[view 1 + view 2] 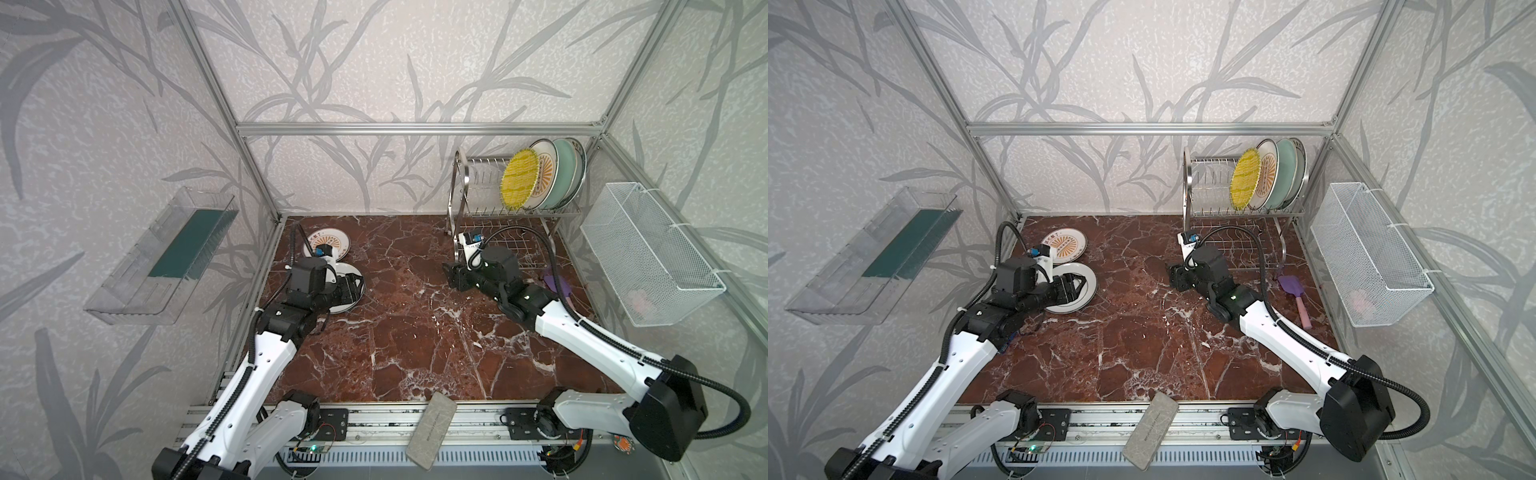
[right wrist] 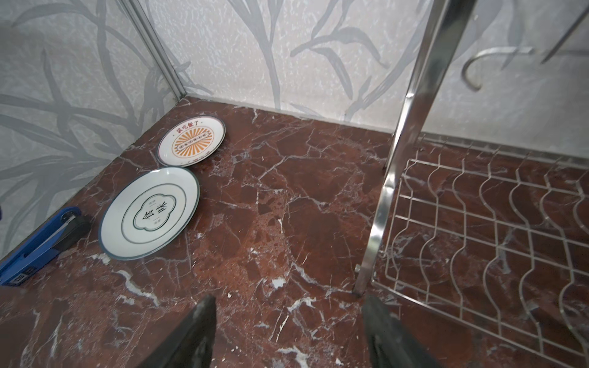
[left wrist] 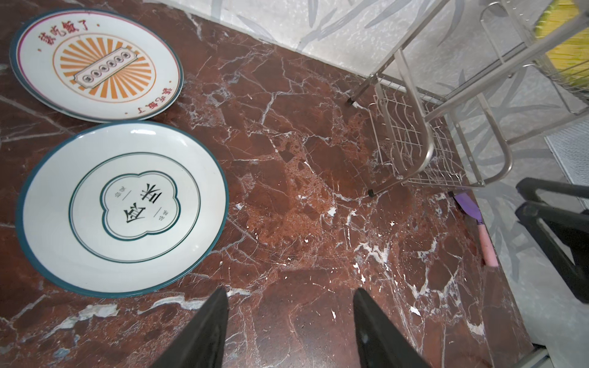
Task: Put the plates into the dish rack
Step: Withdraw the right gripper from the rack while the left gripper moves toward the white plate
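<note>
Part open, empty at left claw (image 3: 290, 293), near teal-rimmed plate (image 3: 124, 207) flat on table (image 3: 318, 223) at ten o'clock, sunburst plate (image 3: 95, 63) just beside it. Open and empty too at right claw (image 2: 288, 299), by dish rack (image 1: 515, 214) at one o'clock. In rack's upper tier, on edge: yellow plate (image 1: 519, 179), second sunburst plate (image 1: 545, 170), mint plate (image 1: 566, 170), fourth plate (image 1: 582, 151) behind.

Red-brown marble tabletop (image 1: 415, 332), veined in white. Bears two plates lying flat at the far left, just beside each other: sunburst plate (image 3: 95, 65) farther back, teal-rimmed plate (image 3: 122, 208) in front. Carries the dish rack (image 2: 389, 178) standing on its feet at the far right. Holds a purple-headed, pink-handled spatula (image 1: 1288, 284) beside the rack's near right leg.
</note>
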Available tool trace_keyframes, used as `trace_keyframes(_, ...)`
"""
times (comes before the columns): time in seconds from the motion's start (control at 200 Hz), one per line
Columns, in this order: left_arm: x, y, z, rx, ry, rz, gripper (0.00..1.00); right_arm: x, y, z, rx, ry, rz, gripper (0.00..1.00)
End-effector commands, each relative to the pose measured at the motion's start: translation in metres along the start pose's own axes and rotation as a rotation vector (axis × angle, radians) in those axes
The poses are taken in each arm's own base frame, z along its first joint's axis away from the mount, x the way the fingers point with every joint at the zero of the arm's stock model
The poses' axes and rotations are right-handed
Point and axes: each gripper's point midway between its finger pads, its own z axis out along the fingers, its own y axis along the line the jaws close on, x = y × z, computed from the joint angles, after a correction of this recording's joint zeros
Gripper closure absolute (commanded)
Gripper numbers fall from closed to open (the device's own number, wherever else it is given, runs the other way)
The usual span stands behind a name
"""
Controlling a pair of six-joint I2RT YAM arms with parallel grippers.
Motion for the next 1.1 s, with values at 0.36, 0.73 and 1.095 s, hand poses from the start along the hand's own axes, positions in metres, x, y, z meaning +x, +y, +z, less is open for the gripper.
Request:
trace_keyframes(0.36, 0.016, 0.093, 0.010, -0.311, -0.164, -0.280, 0.39, 0.049, 0.013, 0.012, -0.096, 0.063, 0.139, 0.28)
trace_keyframes(0.73, 0.032, 0.128, 0.021, -0.324, -0.190, -0.462, 0.41, 0.068, 0.008, 0.013, -0.084, 0.104, 0.150, 0.28)
trace_keyframes(1.095, 0.049, 0.150, 0.038, -0.306, -0.164, -0.562, 0.43, 0.075, 0.004, 0.013, -0.061, 0.120, 0.156, 0.28)
